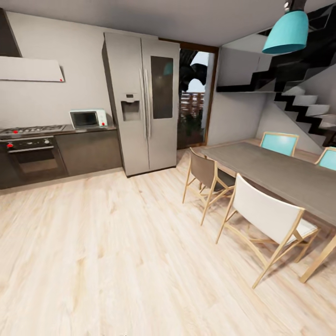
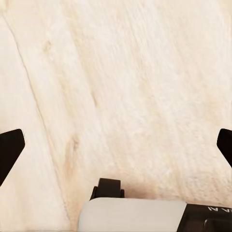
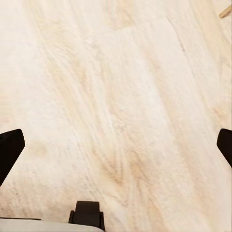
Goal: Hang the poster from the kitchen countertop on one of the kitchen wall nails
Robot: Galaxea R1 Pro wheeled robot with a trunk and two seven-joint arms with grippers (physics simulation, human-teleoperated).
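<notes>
Pincers first: left pincer (image 2: 116,145) is spread wide, its two dark fingertips (image 2: 9,152) at opposite edges of the left wrist view w/ nothing btwn them, only pale wood floor (image 2: 125,87) beneath. Right pincer (image 3: 116,145) is the same: fingertips (image 3: 9,152) far apart, holding nothing, touching nothing, floor below.

Head view looks across a kitchen-dining room. Kitchen tabletop (image 1: 86,129) runs along the far wall at left, dark cabinets under it, w/ a gas hob (image 1: 31,129) over an oven (image 1: 33,161) and a small pale microwave (image 1: 87,118) near its right end, just beside a tall steel fridge (image 1: 142,102). Can't spot the poster on the stretch of tabletop that shows. A white panel (image 1: 30,70) hangs on the wall above the hob. Right side: grey dining table (image 1: 280,172) w/ wood-frame chairs, incl. a white one (image 1: 266,219) and a brown one (image 1: 205,175) on the near side, teal ones behind. Teal lamp (image 1: 285,32) hangs overhead; black staircase (image 1: 298,88) behind.
</notes>
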